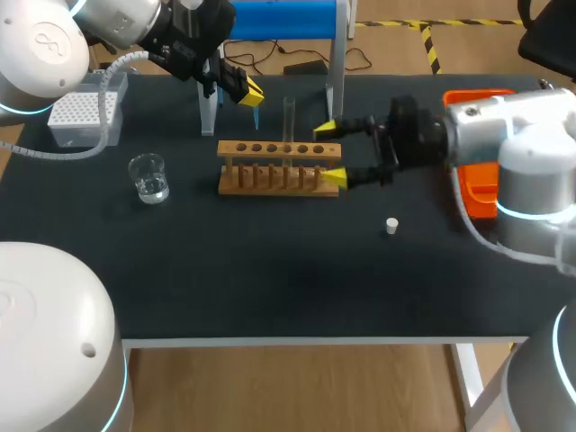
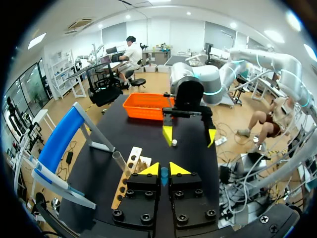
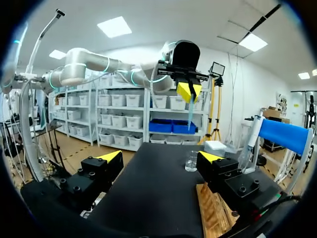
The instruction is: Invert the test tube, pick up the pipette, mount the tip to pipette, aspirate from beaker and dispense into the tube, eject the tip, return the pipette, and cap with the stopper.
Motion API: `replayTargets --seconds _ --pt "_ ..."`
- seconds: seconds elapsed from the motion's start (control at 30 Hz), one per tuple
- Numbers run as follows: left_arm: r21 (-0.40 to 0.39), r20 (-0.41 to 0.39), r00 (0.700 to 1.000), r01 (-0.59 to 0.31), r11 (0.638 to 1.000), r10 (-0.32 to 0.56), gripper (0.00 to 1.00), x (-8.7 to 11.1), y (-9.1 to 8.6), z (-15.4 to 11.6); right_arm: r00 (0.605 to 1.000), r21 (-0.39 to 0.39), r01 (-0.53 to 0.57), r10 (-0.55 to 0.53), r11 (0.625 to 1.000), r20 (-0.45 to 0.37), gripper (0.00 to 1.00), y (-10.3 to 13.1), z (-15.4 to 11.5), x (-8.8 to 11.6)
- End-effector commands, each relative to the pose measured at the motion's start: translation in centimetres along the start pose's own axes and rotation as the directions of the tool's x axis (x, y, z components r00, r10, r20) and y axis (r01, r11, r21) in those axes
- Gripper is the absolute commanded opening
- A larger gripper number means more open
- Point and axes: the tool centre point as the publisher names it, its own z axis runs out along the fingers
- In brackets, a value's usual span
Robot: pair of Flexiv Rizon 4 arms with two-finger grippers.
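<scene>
Reach differs between our two arms. Our left arm comes in from the far left corner, and the left gripper (image 1: 251, 92) hangs above the table behind the wooden test tube rack (image 1: 279, 167). Its fingers are pinched onto a slim blue pipette (image 1: 256, 114) tip that points down from them (in the left wrist view only a blue sliver shows between the yellow tips). Our right arm stretches in low from the right. The right gripper (image 1: 330, 153) is spread wide at the rack's right end, with one tip behind the rack and one at its front corner. We cannot tell whether either tip touches the wood. In the right wrist view the rack lies under one finger, with bare table between the two.

A clear test tube (image 1: 289, 117) stands upright in the rack. The beaker (image 1: 148, 177), holding a little clear liquid, sits left of the rack. The white tip box (image 1: 85, 112) behind it is partly hidden by our left arm. The small white stopper (image 1: 391, 225) lies alone on the table, nearer us than the right gripper. The orange basket (image 1: 477, 184) is mostly covered by our right arm.
</scene>
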Motion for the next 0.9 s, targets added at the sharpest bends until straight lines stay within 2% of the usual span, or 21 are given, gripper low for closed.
replayTargets --seconds 0.03,0.33,0.9 --pt "-0.005 -0.002 1.0 0.001 1.0 -0.001 0.0 0.0 -0.1 -0.1 0.998 0.014 -0.028 0.029 1.0 -0.049 1.0 0.6 2.0 -2.3" --pt "-0.005 -0.002 1.0 0.001 1.0 -0.001 0.0 0.0 -0.1 -0.1 0.998 -0.022 -0.054 0.052 0.998 -0.047 1.0 2.3 4.2 -3.4" --pt "-0.005 -0.002 1.0 0.001 1.0 -0.001 0.0 0.0 -0.1 -0.1 0.999 -0.08 -0.023 0.02 0.997 -0.035 1.0 4.6 6.9 -4.7"
